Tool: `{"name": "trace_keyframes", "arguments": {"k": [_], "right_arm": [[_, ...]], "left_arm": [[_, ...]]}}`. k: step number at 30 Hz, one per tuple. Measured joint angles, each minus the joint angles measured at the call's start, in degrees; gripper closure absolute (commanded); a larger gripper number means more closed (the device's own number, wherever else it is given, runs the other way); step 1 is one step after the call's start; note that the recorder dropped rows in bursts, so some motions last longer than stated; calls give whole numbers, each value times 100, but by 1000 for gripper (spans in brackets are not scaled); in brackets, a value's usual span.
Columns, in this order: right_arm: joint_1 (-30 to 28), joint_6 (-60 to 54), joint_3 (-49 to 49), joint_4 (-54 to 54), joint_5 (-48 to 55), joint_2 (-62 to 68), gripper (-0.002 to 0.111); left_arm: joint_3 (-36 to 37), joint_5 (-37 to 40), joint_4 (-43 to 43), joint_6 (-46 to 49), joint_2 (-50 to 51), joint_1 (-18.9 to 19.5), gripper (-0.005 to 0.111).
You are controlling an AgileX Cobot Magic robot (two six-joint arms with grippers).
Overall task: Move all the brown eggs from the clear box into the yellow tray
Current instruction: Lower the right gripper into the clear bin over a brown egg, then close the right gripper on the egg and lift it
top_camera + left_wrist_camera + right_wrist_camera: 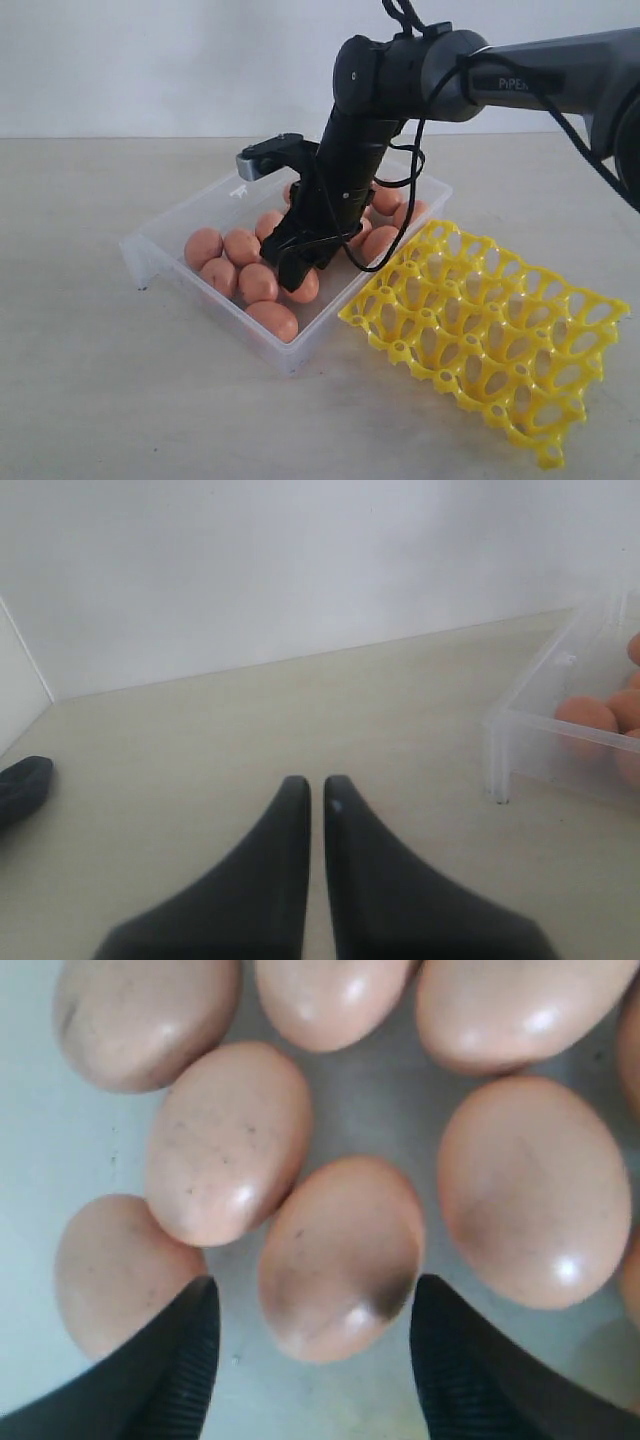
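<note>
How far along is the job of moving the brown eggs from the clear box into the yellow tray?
Done: nothing yet; the yellow tray looks empty. In hand: the right end effector, open, straddles one egg inside the clear box, not yet gripped. Left: all brown eggs in view lie in that box; the left end effector sits shut outside it.

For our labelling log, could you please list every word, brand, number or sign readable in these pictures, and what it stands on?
"PiPE": white letters on the dark upper link of the right arm, exterior view; any further letters cannot be made out.
No other text: none shows on the brown eggs, the clear box or the yellow tray, nor in either wrist view.
</note>
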Motion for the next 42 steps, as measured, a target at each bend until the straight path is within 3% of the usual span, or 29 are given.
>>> {"name": "trace_keyframes", "arguments": {"k": [4, 15, 17, 20, 21, 33, 42], "right_arm": [[0, 0, 0, 0, -466, 51, 60], [0, 0, -32, -12, -399, 455, 60], [0, 34, -47, -2, -441, 476, 68], [0, 96, -55, 13, -462, 486, 105], [0, 96, -55, 13, -478, 486, 108], [11, 146, -23, -158, -516, 339, 109], [11, 545, -1, -447, -844, -776, 109]], "left_arm": [[0, 0, 0, 0, 0, 0, 103], [0, 0, 0, 0, 0, 0, 103], [0, 0, 0, 0, 0, 0, 103], [0, 0, 0, 0, 0, 0, 103], [0, 0, 0, 0, 0, 0, 103], [0, 0, 0, 0, 0, 0, 103], [0, 0, 0, 0, 0, 0, 103]]}}
